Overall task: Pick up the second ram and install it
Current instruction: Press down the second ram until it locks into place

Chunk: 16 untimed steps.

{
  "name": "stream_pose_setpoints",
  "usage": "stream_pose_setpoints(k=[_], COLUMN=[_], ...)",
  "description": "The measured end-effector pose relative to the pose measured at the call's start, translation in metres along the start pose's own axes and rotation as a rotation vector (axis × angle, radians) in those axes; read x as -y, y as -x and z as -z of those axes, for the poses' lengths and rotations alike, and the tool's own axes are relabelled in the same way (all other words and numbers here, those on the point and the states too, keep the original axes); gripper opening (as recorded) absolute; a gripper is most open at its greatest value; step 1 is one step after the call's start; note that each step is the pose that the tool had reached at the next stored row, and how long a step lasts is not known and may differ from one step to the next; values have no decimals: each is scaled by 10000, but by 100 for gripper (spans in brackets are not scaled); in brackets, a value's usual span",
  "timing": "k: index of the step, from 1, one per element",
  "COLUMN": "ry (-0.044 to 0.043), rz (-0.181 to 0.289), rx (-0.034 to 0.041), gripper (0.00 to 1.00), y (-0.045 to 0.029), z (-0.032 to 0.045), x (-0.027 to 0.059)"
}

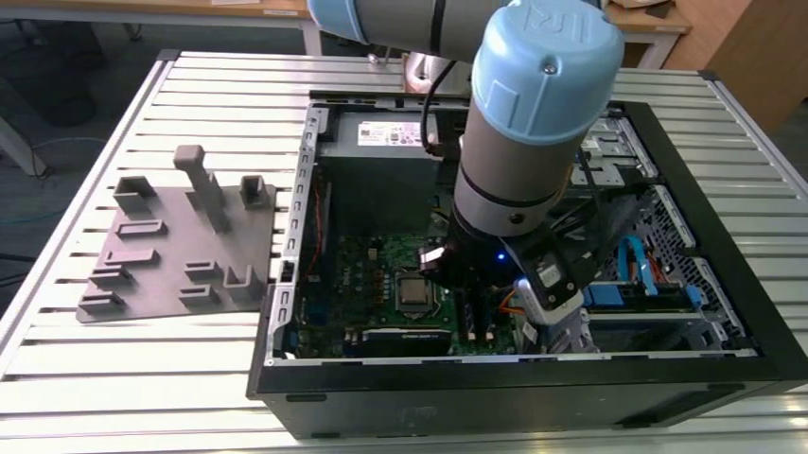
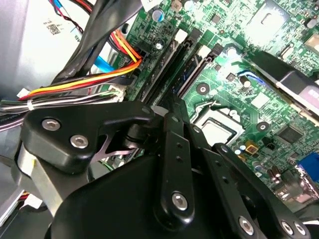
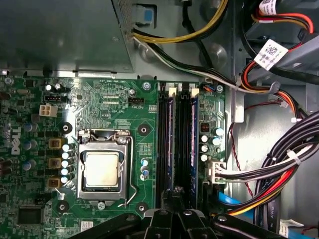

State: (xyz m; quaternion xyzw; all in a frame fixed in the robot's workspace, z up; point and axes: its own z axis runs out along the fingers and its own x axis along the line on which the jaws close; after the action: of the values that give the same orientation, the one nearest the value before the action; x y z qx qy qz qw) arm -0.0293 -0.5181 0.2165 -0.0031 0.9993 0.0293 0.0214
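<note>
- Second ram (image 3: 171, 144): seen edge-on in the first wrist view, a long, thin, dark strip w/ a blue-green sheen along its edge. Chips not visible from this angle.
- It stands on edge in the row of black memory slots (image 3: 179, 144) on the green motherboard (image 3: 114, 99), between the CPU socket (image 3: 102, 169) and the board's cable-side edge. Can't tell whether it is fully seated.
- Long axis runs along the slots, parallel to the near side of the CPU socket. One end points toward the metal power supply box (image 3: 65, 35), the other toward the gripper (image 3: 175, 206).
- Gripper sits right at that end of the slots, low over the board. In the second wrist view its black linkage reaches down to the slot row, gripper (image 2: 167, 112) closed, holding nothing.
- A second bluish strip stands in a neighbouring slot, nearer the cables.
- Around it: a thick cable bundle (image 3: 279, 169) (black, red, orange, yellow, white) just beside the slots on the side away from the CPU, w/ a white connector near the board edge.
- Exterior view: the arm (image 1: 531, 113) reaches down into the open PC case (image 1: 505, 397) and covers much of the slot area.
- The grey moulded plate (image 1: 177, 246) w/ upright blocks lies on the slatted table (image 1: 127, 378), toward the exterior view's left, well apart from the gripper.
</note>
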Motion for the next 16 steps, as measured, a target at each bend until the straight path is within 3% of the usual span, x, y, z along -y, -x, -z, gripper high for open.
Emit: stream_pose_setpoints(k=[3, 5, 13, 16], ry=[38, 5, 5, 7], rz=[-1, 1, 0, 0], rx=[13, 4, 4, 4], gripper=[7, 7, 7, 7], y=[3, 5, 16, 16], z=[30, 107, 365, 374], x=[-5, -6, -30, -31])
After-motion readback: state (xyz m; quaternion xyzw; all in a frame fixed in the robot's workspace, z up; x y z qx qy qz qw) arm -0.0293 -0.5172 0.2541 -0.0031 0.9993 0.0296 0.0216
